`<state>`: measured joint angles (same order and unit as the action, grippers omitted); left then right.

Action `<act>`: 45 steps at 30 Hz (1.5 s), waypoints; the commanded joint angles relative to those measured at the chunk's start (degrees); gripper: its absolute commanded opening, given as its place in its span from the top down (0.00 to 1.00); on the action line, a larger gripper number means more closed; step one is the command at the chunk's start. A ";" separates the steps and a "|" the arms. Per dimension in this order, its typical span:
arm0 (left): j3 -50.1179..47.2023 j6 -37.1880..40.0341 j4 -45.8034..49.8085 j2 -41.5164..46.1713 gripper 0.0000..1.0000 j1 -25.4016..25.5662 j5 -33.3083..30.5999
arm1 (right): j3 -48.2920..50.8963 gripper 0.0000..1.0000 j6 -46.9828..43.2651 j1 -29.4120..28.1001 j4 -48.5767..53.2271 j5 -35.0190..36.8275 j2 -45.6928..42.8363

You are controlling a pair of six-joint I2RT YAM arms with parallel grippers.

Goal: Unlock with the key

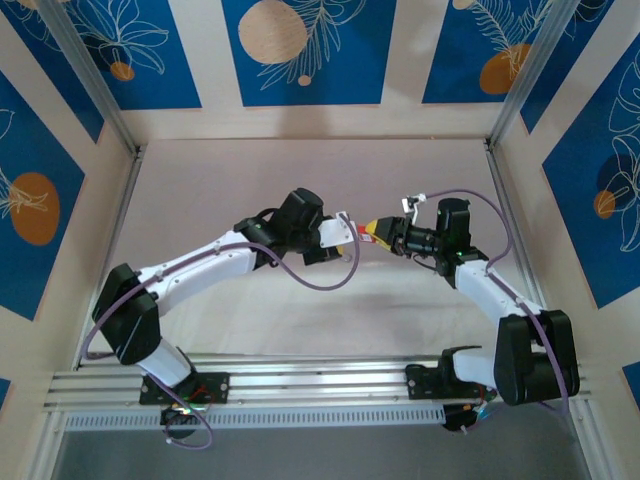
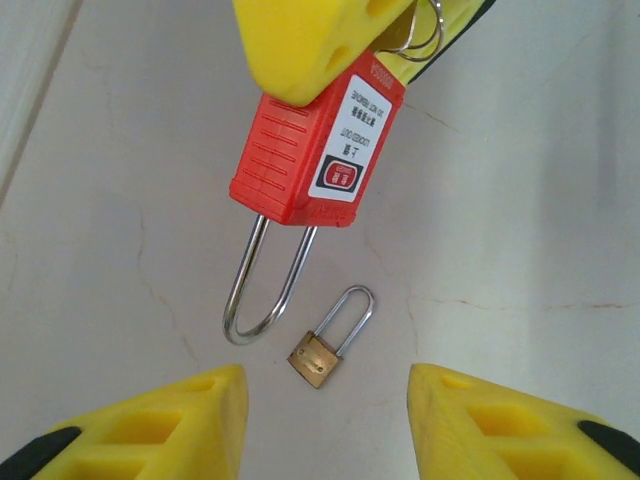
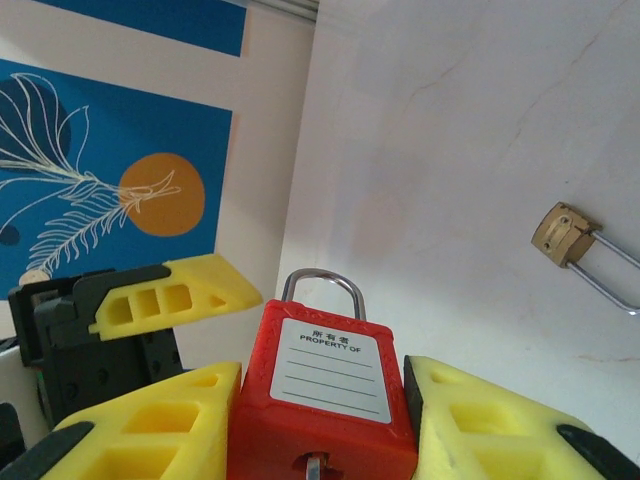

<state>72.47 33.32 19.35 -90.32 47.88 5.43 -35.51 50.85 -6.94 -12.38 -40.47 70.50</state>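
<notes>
1. One red padlock is held over the table, and its steel loop points at the left claw.
2. The right claw is squeezed tight on the red padlock's two sides.
3. The key is a thin, pale silver strip poking out of the red padlock's end, opposite the loop. Silver rings hang there too.
4. The left claw's fingers are wide apart and hold nothing.
5. A little brass padlock lies on the table near the red padlock's loop.

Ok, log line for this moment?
right gripper: shut on red padlock | left gripper: open, facing it | metal stub in keyhole, possibly key | brass padlock: on table, untouched
</notes>
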 commanded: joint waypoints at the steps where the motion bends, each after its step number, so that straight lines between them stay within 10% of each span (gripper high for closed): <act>1: 2.61 0.96 1.63 -0.51 0.48 -1.53 2.43 | 0.82 0.70 -2.90 -0.94 1.83 -1.43 -1.85; 13: 7.68 2.34 5.92 -5.39 0.41 -2.26 5.20 | 0.61 0.70 -4.53 -2.61 3.32 -2.23 -2.53; 45: 7.42 2.69 5.43 -7.24 0.90 -2.46 3.06 | 1.53 0.72 -5.28 -2.48 4.08 -1.05 -4.18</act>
<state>79.46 36.16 25.17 -97.36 46.04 9.06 -35.33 46.54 -9.74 -8.60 -40.38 68.47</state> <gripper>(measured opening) 0.103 0.390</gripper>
